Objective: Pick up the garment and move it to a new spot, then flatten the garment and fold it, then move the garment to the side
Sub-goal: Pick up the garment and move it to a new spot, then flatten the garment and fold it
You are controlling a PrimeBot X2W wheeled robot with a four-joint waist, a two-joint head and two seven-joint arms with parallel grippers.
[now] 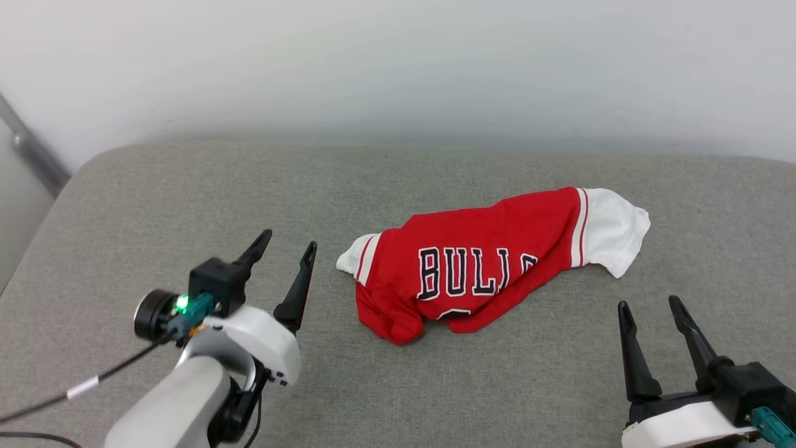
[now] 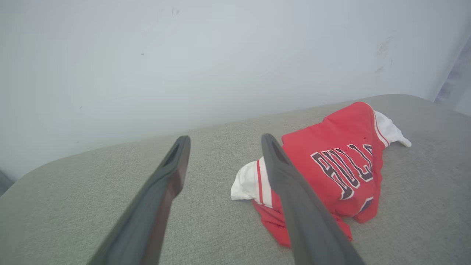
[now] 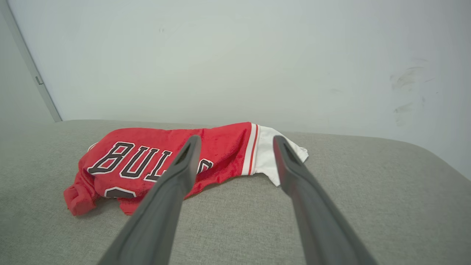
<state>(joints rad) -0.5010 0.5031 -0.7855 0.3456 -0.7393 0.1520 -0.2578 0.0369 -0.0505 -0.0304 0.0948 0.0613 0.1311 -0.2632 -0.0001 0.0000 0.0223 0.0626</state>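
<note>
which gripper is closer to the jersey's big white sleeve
Right. The right gripper is just short of the white sleeve, on the robot's side; the left gripper is beyond the opposite end of the jersey.

The garment point(image 1: 485, 261) reads as soft red cloth with a fuzzy, mesh-like nap, its white sleeves smoother and its black letters flat and matt. Under it the grey cushion point(image 1: 155, 205) is coarse woven fabric, matt all over, and the wall point(image 1: 398, 62) behind is smooth pale paint with faint scuffs. The left gripper point(image 1: 289, 239) shows matt dark plastic fingers, and its wrist shell point(image 1: 261, 339) is glossy white plastic.
</note>
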